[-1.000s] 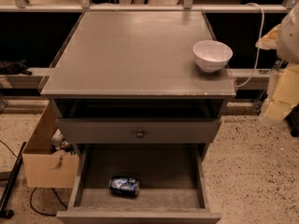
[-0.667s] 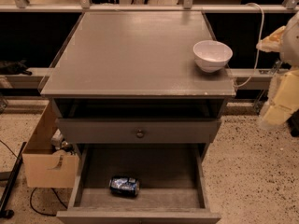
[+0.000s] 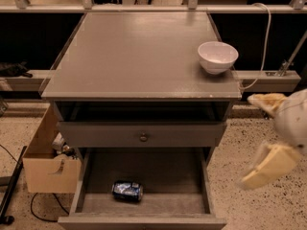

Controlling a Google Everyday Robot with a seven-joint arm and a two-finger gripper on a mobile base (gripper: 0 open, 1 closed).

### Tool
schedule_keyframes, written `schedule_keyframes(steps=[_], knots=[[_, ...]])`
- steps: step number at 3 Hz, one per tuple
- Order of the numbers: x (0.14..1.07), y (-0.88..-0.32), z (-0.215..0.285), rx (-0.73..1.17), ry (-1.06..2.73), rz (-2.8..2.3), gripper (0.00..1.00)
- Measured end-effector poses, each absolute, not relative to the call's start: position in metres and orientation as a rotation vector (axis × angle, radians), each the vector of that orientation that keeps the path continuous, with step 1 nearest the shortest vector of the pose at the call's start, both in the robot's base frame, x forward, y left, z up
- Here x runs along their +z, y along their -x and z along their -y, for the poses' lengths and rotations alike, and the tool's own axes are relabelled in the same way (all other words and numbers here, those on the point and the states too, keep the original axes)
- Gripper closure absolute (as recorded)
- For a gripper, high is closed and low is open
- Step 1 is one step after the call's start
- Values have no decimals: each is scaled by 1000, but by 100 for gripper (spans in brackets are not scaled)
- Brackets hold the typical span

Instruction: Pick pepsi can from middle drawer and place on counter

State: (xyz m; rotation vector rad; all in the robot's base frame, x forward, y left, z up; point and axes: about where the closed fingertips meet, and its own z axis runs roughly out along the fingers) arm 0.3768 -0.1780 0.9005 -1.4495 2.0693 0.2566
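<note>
Far left: open cardboard box [image 3: 47, 163] on the speckled floor, right against the cabinet's left side, dark cable [image 3: 13, 189] running past it

Counter [image 3: 129, 56]: flat grey top, pale wear along the front edge. Below it, a closed grey drawer front [image 3: 110, 134] with a small round knob [image 3: 143, 137]

Middle drawer [image 3: 163, 176]: pulled out toward the camera, bare grey floor showing

Pepsi can [image 3: 127, 190]: in the middle drawer, lying on its side on the floor, left of centre and nearer the front wall than the back. Not touching any wall, nothing touching it

White bowl [image 3: 218, 56]: upright on the counter, right side, close to the right edge, well apart from the can

White cable [image 3: 265, 37]: comes down behind the counter's right rear corner and loops toward the ledge by the bowl

Gripper [image 3: 246, 142]: far right, outside the cabinet, off the counter's front right corner and above the floor. A little above counter height. Two pale yellowish fingers [image 3: 271, 163] spread wide, nothing between them. Well apart from the can and clear of the drawer, with the upper finger above counter edge level near the bowl side
</note>
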Motion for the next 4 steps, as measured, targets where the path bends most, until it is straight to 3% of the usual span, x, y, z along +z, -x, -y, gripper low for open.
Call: schedule_keyframes(steps=[2,4], knots=[[805,-326,57,706,1324,-2012,0],[792,-325,54,713,1300,-2000,0]])
